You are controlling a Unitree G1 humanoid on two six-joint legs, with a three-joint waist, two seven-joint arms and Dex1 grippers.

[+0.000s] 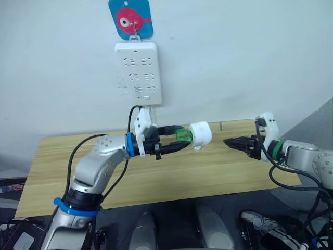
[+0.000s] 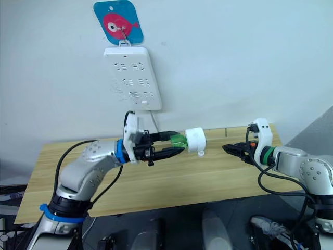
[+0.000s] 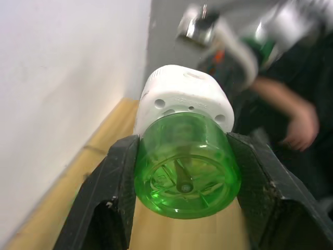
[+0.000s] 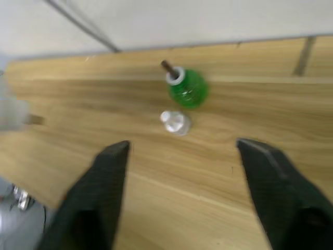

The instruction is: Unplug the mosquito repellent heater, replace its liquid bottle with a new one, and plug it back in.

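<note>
My left gripper (image 1: 174,140) is clamped on the green liquid bottle (image 1: 182,136), one black finger on each side of its round body, and the white mosquito repellent heater (image 1: 200,134) sits on the bottle's far end, just past my fingertips, held in the air above the wooden table (image 1: 62,156). The pair's long axis runs level, straight out along my fingers toward my right gripper (image 1: 232,141); the bottle's base faces my left wrist and the heater's white body points at the right arm. That right gripper hangs well apart from the heater with its fingers spread and nothing between them. On the table under it, ahead of its fingers, lies a second green bottle (image 4: 188,88) with its wick showing and a small clear cap (image 4: 175,123) just beside it. The risk I see is in the unscrewing: my fingers hold a smooth round bottle, so it may spin or slip in my grip instead of turning free, and if the right fingers pinch the heater off-centre it could drop to the table. The wall power strip (image 1: 138,73) hangs behind my left gripper.
</note>
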